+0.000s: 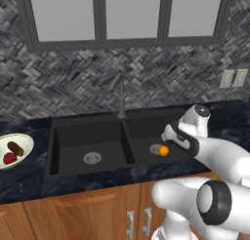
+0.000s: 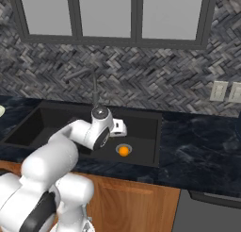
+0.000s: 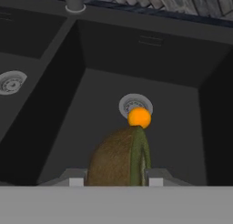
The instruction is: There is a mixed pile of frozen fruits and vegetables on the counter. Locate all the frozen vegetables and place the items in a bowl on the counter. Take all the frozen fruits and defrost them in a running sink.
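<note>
Black double-basin sink (image 1: 88,136) set in dark marbled worktop (image 1: 29,178) over wooden cabinets (image 1: 73,214); tall grey faucet (image 1: 120,95) behind the divider; round metal drain (image 1: 92,158) in left basin, second drain (image 3: 135,103) in right basin.

Orange ball (image 1: 164,150) resting on floor of right basin, touching the drain rim; same ball (image 2: 124,151) seen in right base view, and in hand view (image 3: 139,118) sitting at near edge of the drain.

Gripper (image 3: 113,180) hanging over right basin, pointing down into it; fingers (image 3: 75,178) closed on a brownish-olive lump (image 3: 119,158) with a greener edge on its right side; lump clamped between both fingers, above the basin floor and just in front of the orange ball in hand view; whether lump touches ball, cannot tell. In left base view gripper (image 1: 171,134) at the right basin, fingertips hidden by the hand; in right base view gripper (image 2: 120,127) just left of and above the ball.

Pale bowl (image 1: 24,141) on worktop well left of sink, partly cut by frame edge; red round item (image 1: 10,158) and dark brown oblong item (image 1: 15,148) lying inside it, side by side.

Herringbone tiled wall (image 1: 73,83) behind; wall cabinets (image 1: 102,19) above; two wall outlets (image 1: 233,78) at right.
</note>
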### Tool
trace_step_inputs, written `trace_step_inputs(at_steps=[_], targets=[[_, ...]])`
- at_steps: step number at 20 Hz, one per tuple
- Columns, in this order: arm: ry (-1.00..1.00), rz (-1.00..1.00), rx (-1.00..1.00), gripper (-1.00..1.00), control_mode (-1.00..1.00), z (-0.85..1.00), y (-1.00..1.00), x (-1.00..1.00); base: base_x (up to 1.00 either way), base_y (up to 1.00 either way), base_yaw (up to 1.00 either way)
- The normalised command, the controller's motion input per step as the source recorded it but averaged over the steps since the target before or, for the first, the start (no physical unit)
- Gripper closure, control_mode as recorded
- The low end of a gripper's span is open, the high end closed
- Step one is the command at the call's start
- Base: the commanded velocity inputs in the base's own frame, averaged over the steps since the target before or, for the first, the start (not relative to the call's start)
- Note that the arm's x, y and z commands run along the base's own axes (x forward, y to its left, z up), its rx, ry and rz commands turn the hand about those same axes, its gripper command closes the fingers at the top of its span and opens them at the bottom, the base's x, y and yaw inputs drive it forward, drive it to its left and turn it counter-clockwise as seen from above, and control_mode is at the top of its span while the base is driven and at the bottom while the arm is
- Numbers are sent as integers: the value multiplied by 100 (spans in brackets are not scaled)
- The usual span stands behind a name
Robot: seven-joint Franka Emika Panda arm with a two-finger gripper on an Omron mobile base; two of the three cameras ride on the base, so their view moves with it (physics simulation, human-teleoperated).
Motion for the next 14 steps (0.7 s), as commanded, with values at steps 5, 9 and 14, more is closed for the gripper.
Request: trace_step_inputs(at_steps=[5, 9, 14], targets=[[0, 0, 0, 100, -100, -21, 0, 11, 0, 0, 0], [0, 0, 0, 100, -100, -24, 0, 6, 0, 0, 0], [0, 0, 0, 100, -100, -22, 0, 2, 0, 0, 0]])
